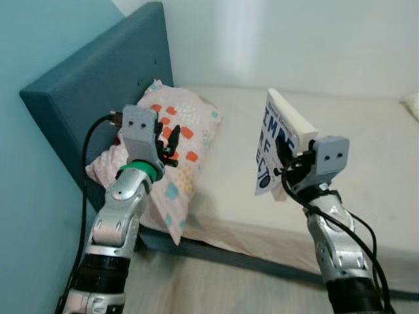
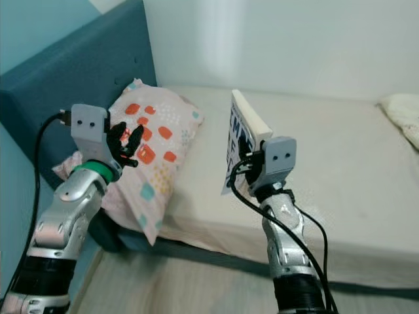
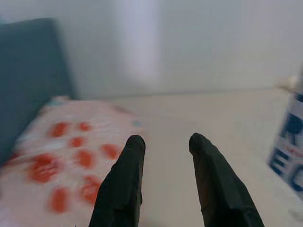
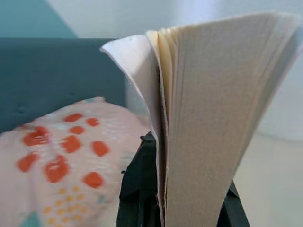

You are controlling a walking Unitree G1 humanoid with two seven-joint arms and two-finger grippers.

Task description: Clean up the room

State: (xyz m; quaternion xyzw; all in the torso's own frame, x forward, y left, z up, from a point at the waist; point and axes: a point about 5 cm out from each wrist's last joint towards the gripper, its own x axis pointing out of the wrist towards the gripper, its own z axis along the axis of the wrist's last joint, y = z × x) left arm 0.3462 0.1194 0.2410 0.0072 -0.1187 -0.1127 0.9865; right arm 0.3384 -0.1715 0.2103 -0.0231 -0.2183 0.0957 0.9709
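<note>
A white book point(image 1: 278, 140) is being clamped upright in the right pincer point(image 1: 286, 165), above the bed point(image 1: 366, 163). The left pincer point(image 3: 163, 156) is being held open and empty over the spotted pillow point(image 1: 180, 160) by the headboard point(image 1: 98, 78).

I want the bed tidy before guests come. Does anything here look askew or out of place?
The patterned pillow slumps crookedly against the blue headboard, one corner hanging past the mattress edge. The book is off the bed, clamped upright in the right gripper, its pages fanning.

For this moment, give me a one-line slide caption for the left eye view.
Right gripper holds a book upright above the bed; open left gripper hovers over the patterned pillow.
</note>
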